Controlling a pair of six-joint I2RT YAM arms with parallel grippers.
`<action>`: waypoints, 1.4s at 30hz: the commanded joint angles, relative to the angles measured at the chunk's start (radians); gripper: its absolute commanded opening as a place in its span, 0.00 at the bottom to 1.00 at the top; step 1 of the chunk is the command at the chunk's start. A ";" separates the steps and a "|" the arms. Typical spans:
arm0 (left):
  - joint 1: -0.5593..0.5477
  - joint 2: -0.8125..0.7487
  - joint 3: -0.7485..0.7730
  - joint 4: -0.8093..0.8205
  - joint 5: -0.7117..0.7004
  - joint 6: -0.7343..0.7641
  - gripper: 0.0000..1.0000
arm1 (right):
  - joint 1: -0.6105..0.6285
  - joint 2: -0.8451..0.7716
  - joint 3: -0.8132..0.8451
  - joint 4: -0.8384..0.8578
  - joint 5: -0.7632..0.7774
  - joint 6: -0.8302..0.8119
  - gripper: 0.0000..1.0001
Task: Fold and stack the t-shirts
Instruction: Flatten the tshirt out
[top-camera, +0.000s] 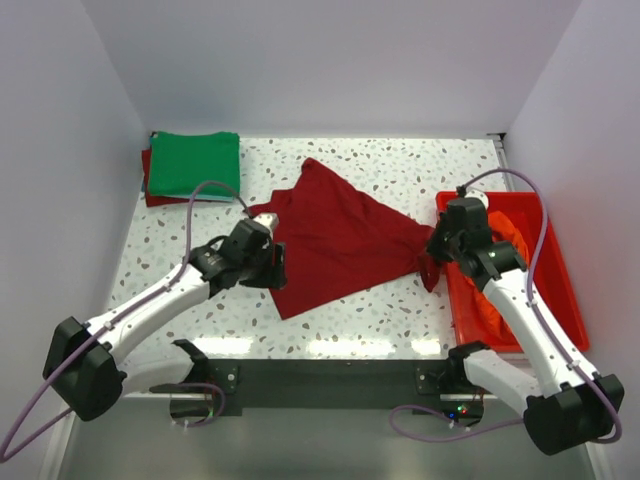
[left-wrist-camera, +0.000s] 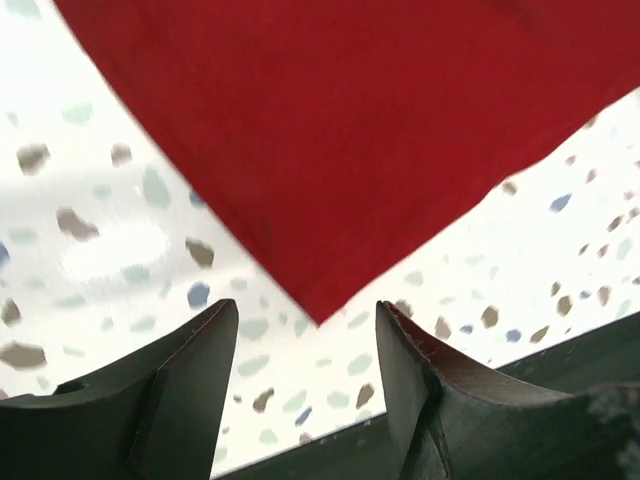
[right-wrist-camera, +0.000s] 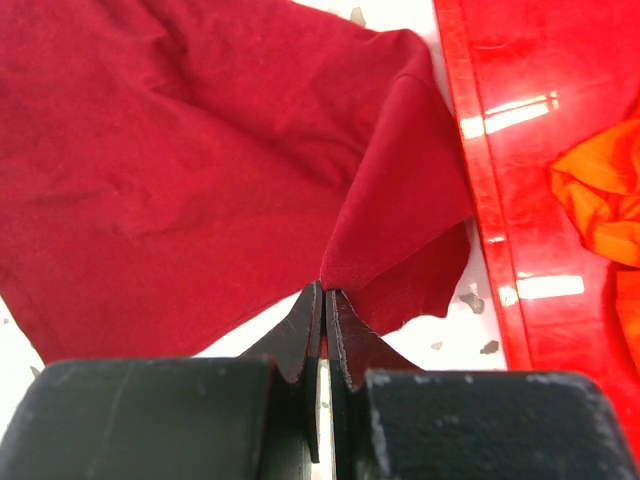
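Note:
A dark red t-shirt (top-camera: 335, 240) lies spread in the middle of the table, pulled to a point at its right end. My right gripper (top-camera: 432, 252) is shut on that end; in the right wrist view the cloth (right-wrist-camera: 230, 150) is pinched between the fingertips (right-wrist-camera: 326, 292). My left gripper (top-camera: 278, 268) is open and empty at the shirt's left edge; in the left wrist view a shirt corner (left-wrist-camera: 330, 150) lies just ahead of the spread fingers (left-wrist-camera: 205, 345). A folded green t-shirt (top-camera: 194, 163) lies on a folded dark red one (top-camera: 149, 190) at the back left. An orange t-shirt (top-camera: 510, 232) lies in the tub.
A rigid bright red plastic tub (top-camera: 563, 290) stands along the table's right side, right beside my right gripper; its rim shows in the right wrist view (right-wrist-camera: 500, 180). White walls close in the back and both sides. The table's front edge (top-camera: 330, 352) lies just below the shirt.

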 joint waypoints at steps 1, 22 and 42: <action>-0.038 -0.031 -0.047 -0.073 -0.028 -0.144 0.62 | -0.003 0.019 -0.005 0.065 -0.034 0.021 0.00; -0.144 0.190 -0.090 0.005 0.044 -0.189 0.47 | -0.003 -0.021 -0.069 0.055 -0.052 0.037 0.00; -0.144 0.331 -0.106 0.139 0.070 -0.184 0.11 | -0.004 -0.017 -0.049 0.038 -0.038 0.027 0.00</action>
